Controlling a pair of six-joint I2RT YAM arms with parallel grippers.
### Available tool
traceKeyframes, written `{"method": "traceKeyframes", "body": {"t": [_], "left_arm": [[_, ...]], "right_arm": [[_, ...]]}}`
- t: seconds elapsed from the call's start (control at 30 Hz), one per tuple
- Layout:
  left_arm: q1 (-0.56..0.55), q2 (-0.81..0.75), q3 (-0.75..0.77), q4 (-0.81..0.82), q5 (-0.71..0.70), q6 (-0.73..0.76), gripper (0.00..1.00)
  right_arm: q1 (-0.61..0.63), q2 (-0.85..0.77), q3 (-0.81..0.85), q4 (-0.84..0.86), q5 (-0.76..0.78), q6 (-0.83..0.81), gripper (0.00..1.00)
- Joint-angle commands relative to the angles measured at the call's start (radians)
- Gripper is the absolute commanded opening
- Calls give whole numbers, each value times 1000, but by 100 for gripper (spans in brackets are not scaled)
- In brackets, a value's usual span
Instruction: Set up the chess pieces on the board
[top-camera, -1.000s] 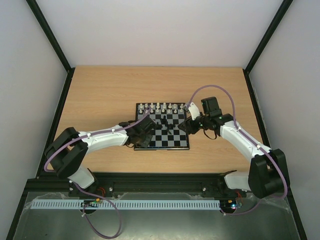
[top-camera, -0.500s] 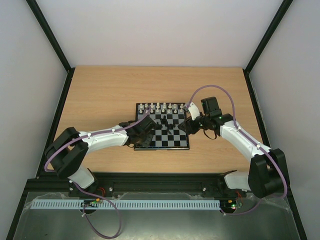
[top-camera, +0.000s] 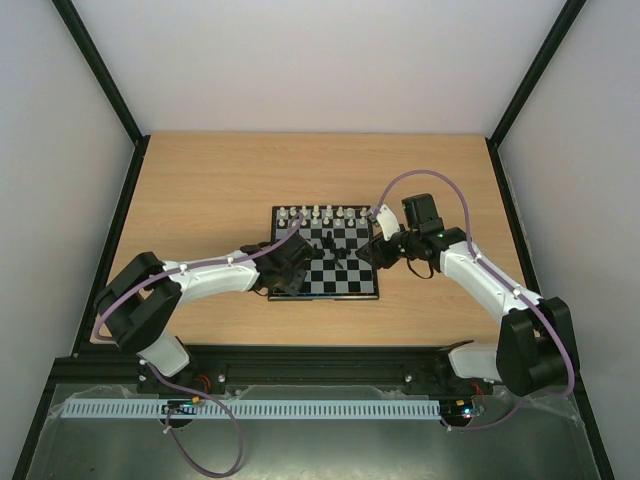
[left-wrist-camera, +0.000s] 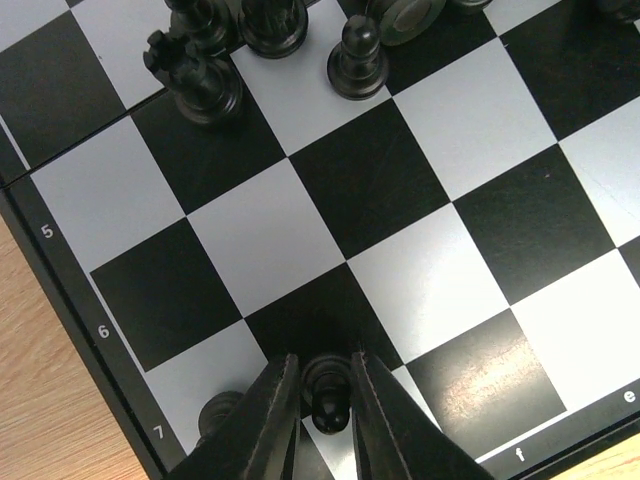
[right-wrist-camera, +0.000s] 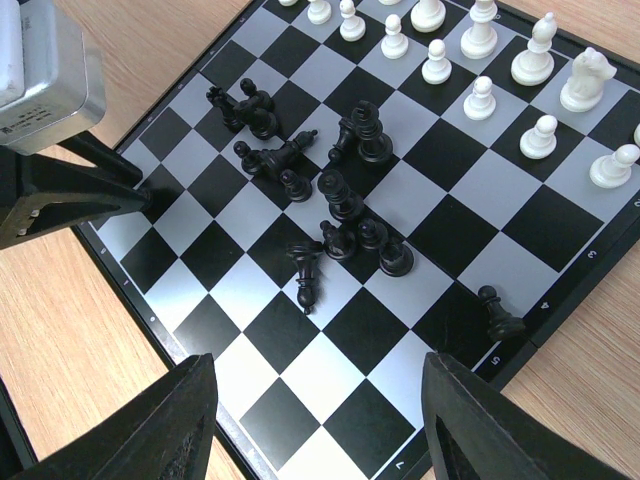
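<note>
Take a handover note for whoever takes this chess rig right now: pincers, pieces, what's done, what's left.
Left pincer: astride a standing black pawn near the board rim; grip unclear.
Right pincer: open, empty, above the board.
Done: white pieces lined up along the far side.
To do: black pieces mostly heaped mid-board, some toppled; stand them on their rows.
</note>
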Motion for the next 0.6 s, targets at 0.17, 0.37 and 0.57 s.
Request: {"method": "traceKeyframes", "body": {"t": [0.17, 0.37, 0.57], "left_arm": [[0, 13, -5, 21, -22, -15, 16], [2, 16, -3, 26, -20, -11, 14], [1, 16, -5, 34, -20, -13, 16]], "right_arm": [[-3, 8, -9, -24, -17, -13, 57], [-1, 8, -10, -24, -16, -14, 57], [-2, 11, -12, -26, -19, -14, 57]]}}
